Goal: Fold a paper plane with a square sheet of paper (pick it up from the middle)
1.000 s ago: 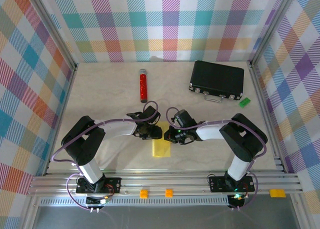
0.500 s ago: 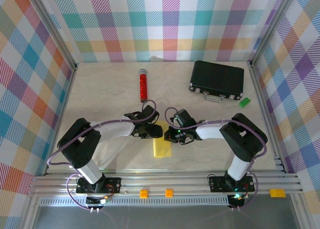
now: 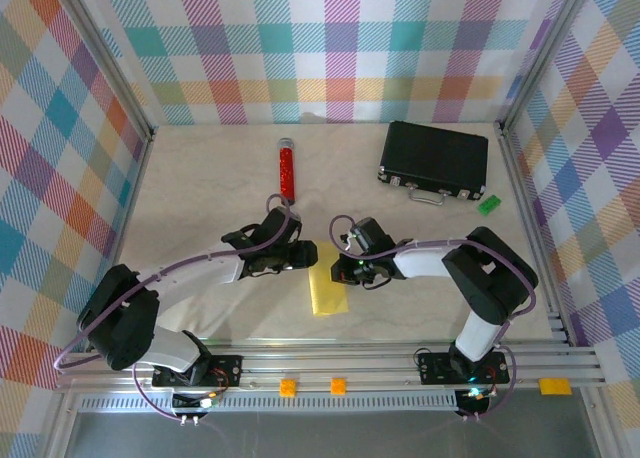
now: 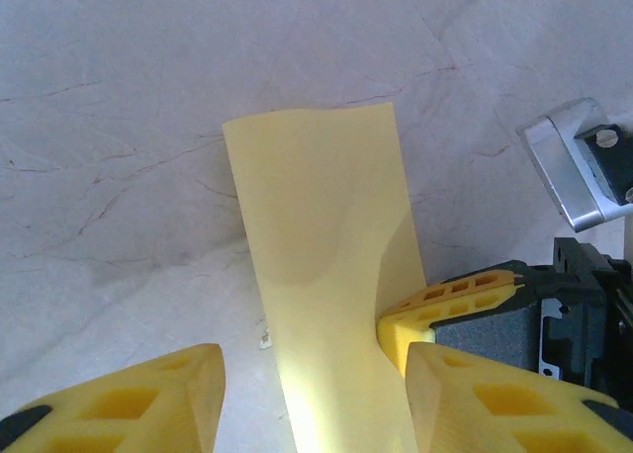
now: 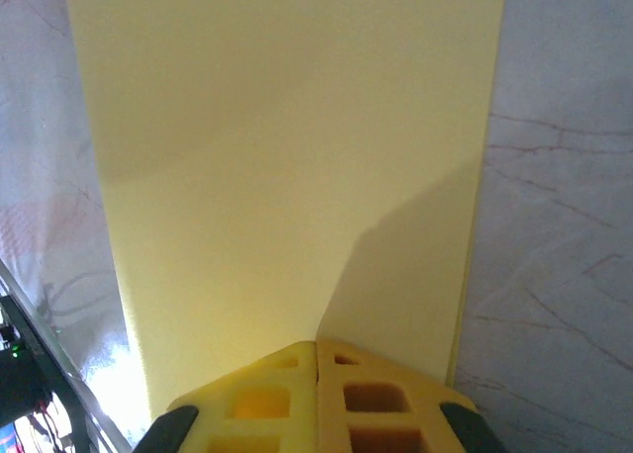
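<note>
The square sheet of paper is yellow and lies folded into a long narrow strip on the marble table, mid-front; it has a rectangle's outline, not a plane's point. In the left wrist view the paper runs up between my left gripper's open fingers, bowed along its right side. My left gripper sits at the strip's far left edge. My right gripper is at its right edge, shut, its joined tips pressed against the paper. Those right fingers show touching the paper's right edge.
A red cylinder lies behind the left gripper. A black case sits at the back right with a small green block beside it. Plaid walls close three sides; a metal rail runs along the front.
My left arm has stretched out low to the left and its gripper has shifted slightly back and left, uncovering more of the strip's far end. The right gripper has stayed put.
</note>
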Motion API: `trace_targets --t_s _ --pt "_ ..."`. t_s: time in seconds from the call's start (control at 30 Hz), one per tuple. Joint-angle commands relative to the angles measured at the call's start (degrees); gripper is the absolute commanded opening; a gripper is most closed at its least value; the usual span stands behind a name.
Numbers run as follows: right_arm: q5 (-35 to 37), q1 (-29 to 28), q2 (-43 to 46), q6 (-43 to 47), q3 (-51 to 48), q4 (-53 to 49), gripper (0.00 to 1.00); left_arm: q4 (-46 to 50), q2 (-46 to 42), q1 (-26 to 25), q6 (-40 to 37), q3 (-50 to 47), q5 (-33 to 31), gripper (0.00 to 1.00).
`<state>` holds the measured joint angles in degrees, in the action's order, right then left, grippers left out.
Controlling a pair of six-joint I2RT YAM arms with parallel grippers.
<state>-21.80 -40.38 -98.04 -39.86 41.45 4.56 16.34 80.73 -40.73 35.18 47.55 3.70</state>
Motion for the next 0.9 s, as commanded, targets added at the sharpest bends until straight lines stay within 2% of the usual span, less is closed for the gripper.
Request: trace_targets --t_s 0.0,0.17,0.43,0.57,0.7,0.87 --pt "3.5 1.2 -3.0 3.0 -1.3 -10.6 0.00 -3.1 -1.3 1.0 0.3 -0.7 2.0 0.49" --pt "1.3 2.1 -3.6 4.1 -0.9 -11.5 0.00 -5.4 -2.0 1.9 1.2 -1.5 4.2 0.45" --pt "1.6 2.9 -2.8 4.6 -1.5 -12.6 0.00 -14.1 -2.7 4.6 5.2 -5.8 11.7 0.36" --pt "1.7 2.8 -2.3 4.3 -1.7 -12.2 0.00 -20.9 -2.1 5.5 8.1 -8.1 16.9 0.22" --pt "1.7 2.9 -2.3 3.6 -2.1 -11.8 0.00 -24.9 0.3 5.8 9.6 -8.9 21.6 0.02" --pt "1.9 2.8 -2.0 3.0 -2.2 -11.5 0.00 -26.5 3.7 5.8 10.2 -8.6 24.9 0.00"
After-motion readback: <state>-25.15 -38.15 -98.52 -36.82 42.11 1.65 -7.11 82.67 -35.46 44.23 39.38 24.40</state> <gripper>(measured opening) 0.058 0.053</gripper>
